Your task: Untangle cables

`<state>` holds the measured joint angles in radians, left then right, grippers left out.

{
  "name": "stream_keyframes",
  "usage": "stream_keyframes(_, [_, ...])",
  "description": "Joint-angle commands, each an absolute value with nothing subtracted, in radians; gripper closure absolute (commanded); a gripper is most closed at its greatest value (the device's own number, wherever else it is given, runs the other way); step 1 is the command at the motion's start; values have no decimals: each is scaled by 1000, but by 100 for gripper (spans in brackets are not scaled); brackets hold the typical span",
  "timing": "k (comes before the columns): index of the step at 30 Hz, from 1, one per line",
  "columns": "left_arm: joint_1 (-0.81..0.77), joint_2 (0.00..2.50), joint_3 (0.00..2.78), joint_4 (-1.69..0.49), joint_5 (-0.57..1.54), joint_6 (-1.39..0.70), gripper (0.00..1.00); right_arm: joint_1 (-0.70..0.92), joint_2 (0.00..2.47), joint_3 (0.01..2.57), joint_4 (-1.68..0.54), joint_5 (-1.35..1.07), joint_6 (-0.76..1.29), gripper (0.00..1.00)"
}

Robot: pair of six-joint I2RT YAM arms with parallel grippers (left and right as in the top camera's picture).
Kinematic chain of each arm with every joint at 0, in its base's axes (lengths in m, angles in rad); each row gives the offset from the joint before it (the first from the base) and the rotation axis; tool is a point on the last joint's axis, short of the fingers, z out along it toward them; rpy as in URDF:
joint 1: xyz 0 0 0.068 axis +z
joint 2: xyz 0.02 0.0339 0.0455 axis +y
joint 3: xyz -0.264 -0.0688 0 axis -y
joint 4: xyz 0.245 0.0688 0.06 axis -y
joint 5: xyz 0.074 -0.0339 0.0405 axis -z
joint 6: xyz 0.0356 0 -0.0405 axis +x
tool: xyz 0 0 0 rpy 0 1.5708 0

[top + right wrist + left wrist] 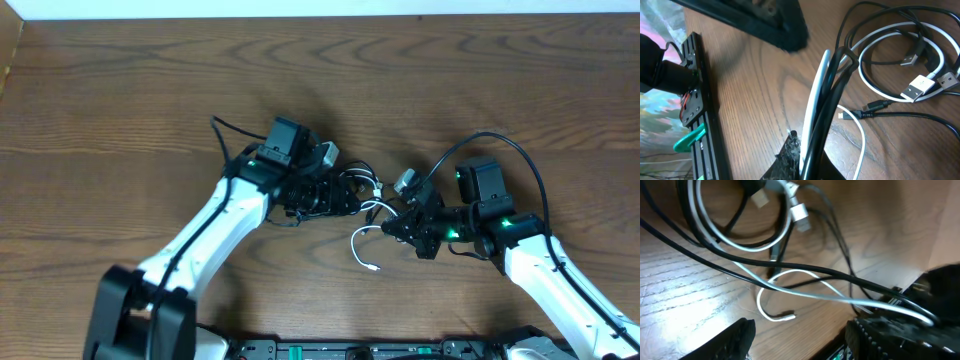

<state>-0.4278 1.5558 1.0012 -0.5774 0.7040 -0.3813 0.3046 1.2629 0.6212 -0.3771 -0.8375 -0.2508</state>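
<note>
The white cable (357,246) and black cable (352,178) lie tangled mid-table between my two grippers. My left gripper (338,196) sits at the bundle's left side. In the left wrist view it (800,332) is open, nothing between its fingers (737,340); a white loop (740,245) and black cable (805,270) lie beyond them. My right gripper (402,226) is at the bundle's right. In its wrist view it (812,152) is shut on a white strand (817,95) and a black strand (834,95) running side by side. Silver plug ends (917,87) rest inside the coil.
A black rail with green parts (700,110) runs along the table's front edge (360,350). The left arm's dark body (765,20) hangs over the top of the right wrist view. Each arm trails a thicker black cord (515,150).
</note>
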Motion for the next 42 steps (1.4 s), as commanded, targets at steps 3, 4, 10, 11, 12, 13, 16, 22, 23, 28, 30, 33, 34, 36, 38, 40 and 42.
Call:
stream_keyframes(3, [-426,1644,1019,-551,648,-379,37,310,1264,624,-374,-863,-270,99])
stream_keyframes(4, [-426,1654,1019,-546,629,-379,37,310,1264,624,-374,-863,-270,99])
stream_keyframes(10, [-426,1693,1019,-506,612,-392,36,310,1264,624,-378,-863,-270,99])
stream_keyframes(11, [-426,1697,1019,-506,612,-414,36,310,1264,624,-378,-863,-270,99])
stream_keyframes(12, [-426,1701,1019,-506,612,-434,33,310,1264,624,-378,-863,-270,99])
stream_keyframes(13, [-426,1709,1019,-507,613,-496,31,310,1264,624,-378,-863,-270,99])
stream_keyframes(16, [-426,1720,1019,-506,612,-630,28,310,1264,624,-378,-862,-270,99])
stream_keyframes(22, [-426,1724,1018,-501,612,-803,28,310,1264,624,-385,-836,-270,99])
stream_keyframes(23, [-426,1724,1018,-498,612,-817,28,310,1264,624,-386,-837,-270,99])
stream_keyframes(28, [-426,1724,1018,-464,612,-879,28,310,1264,624,-386,-837,-270,99])
stream_keyframes(30, [-426,1724,1018,-452,612,-900,28,310,1264,624,-386,-837,-270,99])
stream_keyframes(33, [-426,1725,1018,-430,612,-904,28,310,1264,624,-386,-837,-270,99])
stream_keyframes(34, [-426,1725,1018,-426,612,-904,28,310,1264,624,-386,-837,-270,99])
stream_keyframes(36, [-426,1725,1018,-424,603,-923,28,310,1264,624,-386,-837,-270,99])
stream_keyframes(38, [-426,1725,1018,-424,590,-945,28,310,1264,624,-385,-837,-270,99])
stream_keyframes(40, [-426,1725,1018,-409,586,-949,28,310,1264,624,-386,-837,-270,99])
stream_keyframes(42, [-426,1725,1018,-392,587,-951,28,310,1264,624,-386,-837,-270,99])
